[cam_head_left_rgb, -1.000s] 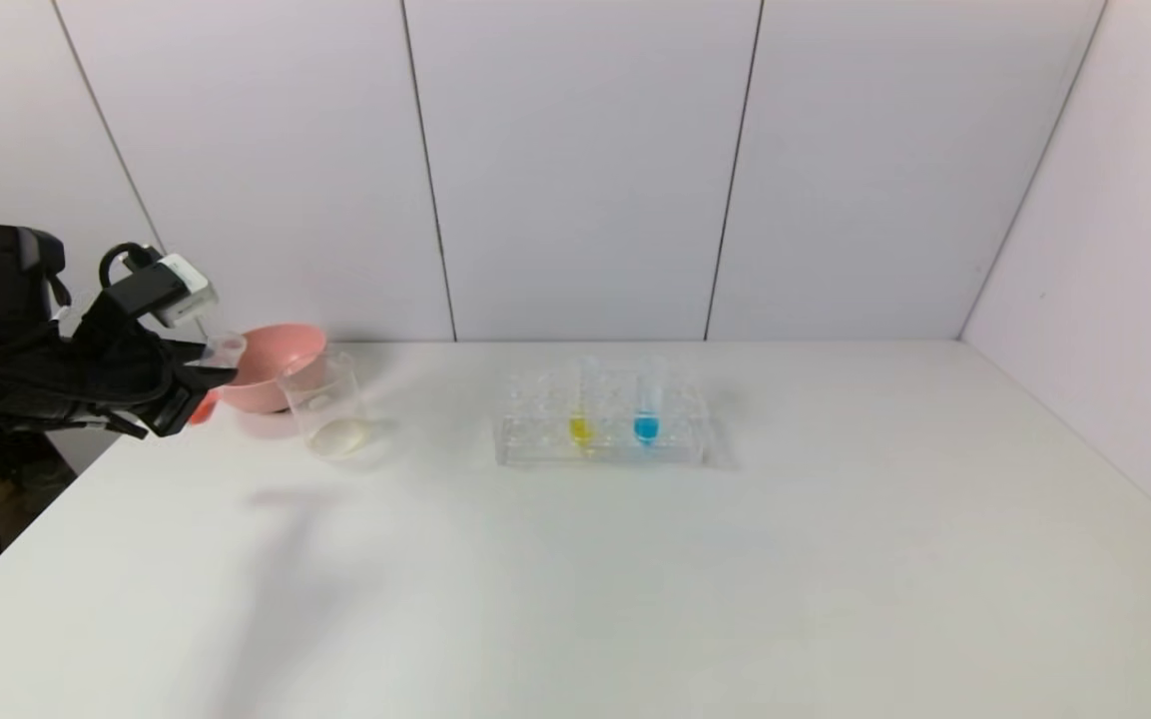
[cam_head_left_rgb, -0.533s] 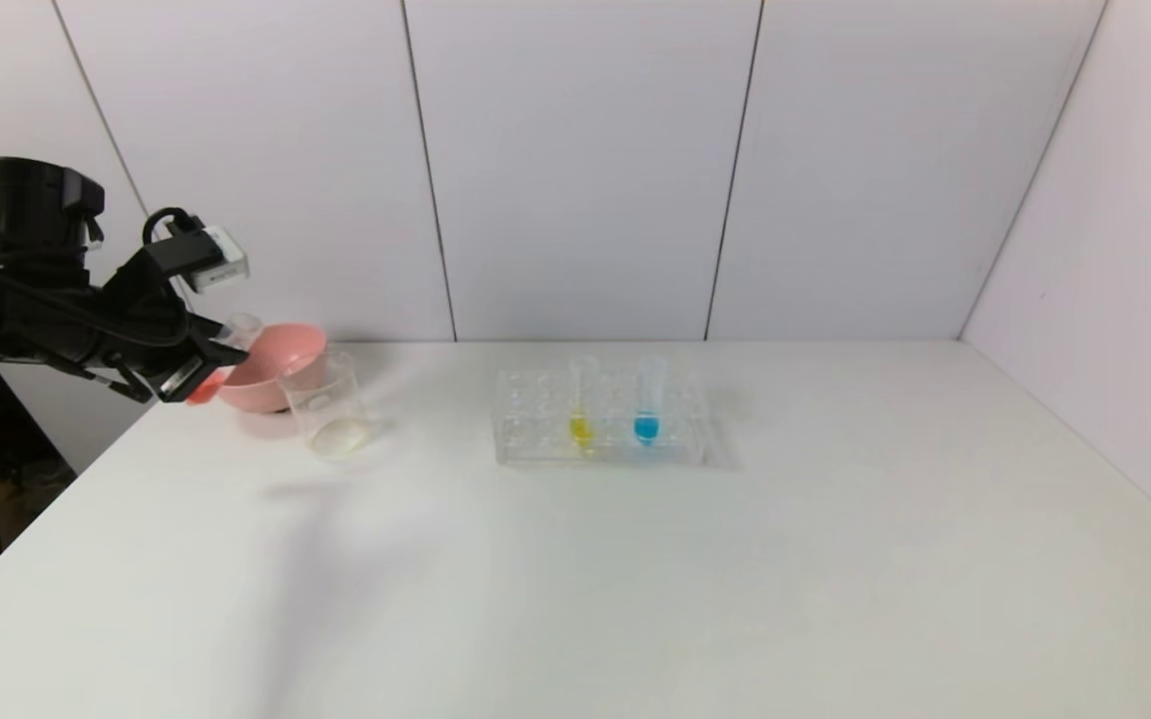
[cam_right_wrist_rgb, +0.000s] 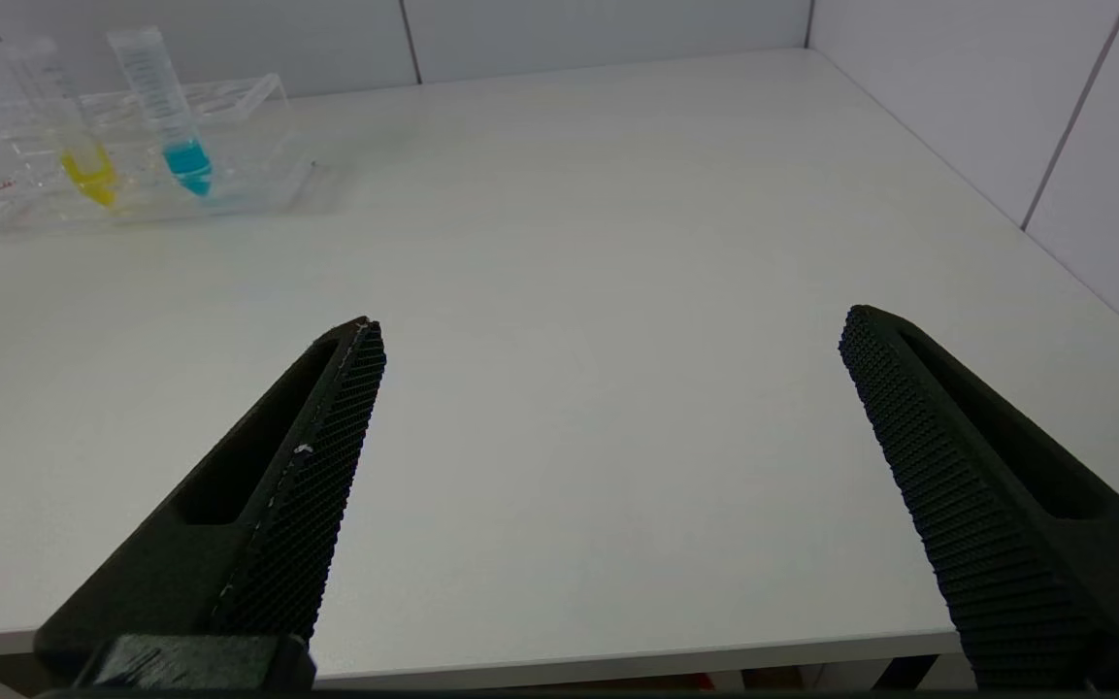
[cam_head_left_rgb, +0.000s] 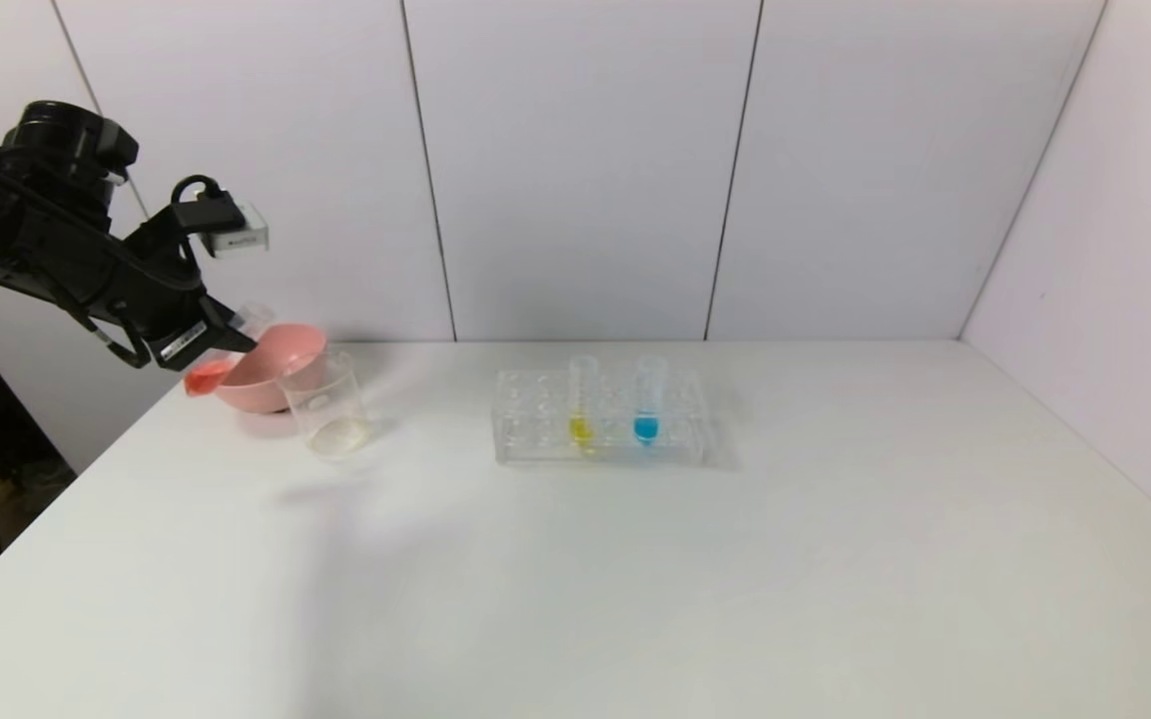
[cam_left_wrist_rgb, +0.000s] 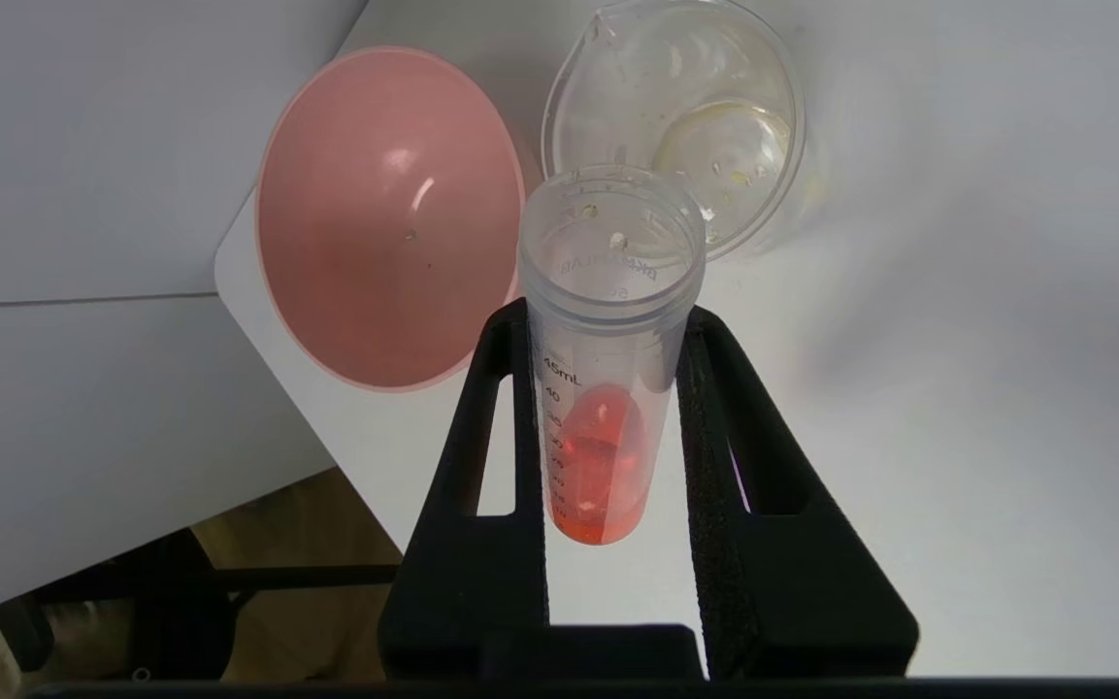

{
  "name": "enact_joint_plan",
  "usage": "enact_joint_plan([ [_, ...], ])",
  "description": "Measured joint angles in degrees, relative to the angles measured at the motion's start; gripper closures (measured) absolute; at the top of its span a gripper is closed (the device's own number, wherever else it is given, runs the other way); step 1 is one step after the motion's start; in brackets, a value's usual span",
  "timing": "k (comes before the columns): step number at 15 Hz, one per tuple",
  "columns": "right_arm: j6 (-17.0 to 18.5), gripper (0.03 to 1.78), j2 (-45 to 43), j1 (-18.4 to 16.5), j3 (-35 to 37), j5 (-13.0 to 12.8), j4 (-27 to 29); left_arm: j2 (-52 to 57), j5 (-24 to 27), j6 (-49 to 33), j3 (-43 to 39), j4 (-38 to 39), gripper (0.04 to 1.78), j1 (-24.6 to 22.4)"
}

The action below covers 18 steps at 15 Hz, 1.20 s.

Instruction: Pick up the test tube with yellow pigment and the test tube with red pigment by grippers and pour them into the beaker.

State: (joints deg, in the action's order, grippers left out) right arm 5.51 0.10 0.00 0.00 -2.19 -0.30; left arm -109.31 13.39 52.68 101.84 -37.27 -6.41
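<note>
My left gripper [cam_head_left_rgb: 221, 345] [cam_left_wrist_rgb: 608, 320] is raised at the far left, shut on the test tube with red pigment [cam_head_left_rgb: 208, 375] [cam_left_wrist_rgb: 598, 456]. The tube is tilted, its open mouth pointing toward the beaker [cam_head_left_rgb: 325, 404] [cam_left_wrist_rgb: 705, 126] and the red liquid at its low end. The beaker stands just right of the gripper with a pale residue in its bottom. The test tube with yellow pigment [cam_head_left_rgb: 581, 404] [cam_right_wrist_rgb: 74, 126] stands upright in the clear rack [cam_head_left_rgb: 535, 439] [cam_right_wrist_rgb: 258, 175]. My right gripper [cam_right_wrist_rgb: 612, 335] is open and empty over the table's front edge, out of the head view.
A pink bowl [cam_head_left_rgb: 271, 374] [cam_left_wrist_rgb: 384, 223] sits just left of the beaker at the table's back left corner. A tube with a blue tip [cam_head_left_rgb: 646, 404] [cam_right_wrist_rgb: 171, 116] stands beside the yellow one in the rack. The table edge lies close below my left gripper.
My left arm has risen and swung right toward the beaker with the red tube, which is now tilted more steeply.
</note>
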Motion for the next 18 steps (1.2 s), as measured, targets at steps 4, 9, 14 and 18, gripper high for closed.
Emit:
enact_joint_plan([
  [4, 0.0, 0.1, 0.0, 0.0, 0.0, 0.0, 0.0, -4.72, -5.89, 1.38, 8.72, -9.56, 1.39, 2.67],
  [9, 0.0, 0.1, 0.0, 0.0, 0.0, 0.0, -0.02, -7.94, -15.01, 3.19, 12.39, -13.12, 1.39, 4.96],
  [14, 0.0, 0.1, 0.0, 0.0, 0.0, 0.0, 0.0, -8.46, -19.66, 4.1, 12.98, -13.2, 1.39, 6.36],
  [18, 0.0, 0.1, 0.0, 0.0, 0.0, 0.0, 0.0, -8.79, -27.05, 5.86, 13.1, -12.87, 1.39, 7.7],
])
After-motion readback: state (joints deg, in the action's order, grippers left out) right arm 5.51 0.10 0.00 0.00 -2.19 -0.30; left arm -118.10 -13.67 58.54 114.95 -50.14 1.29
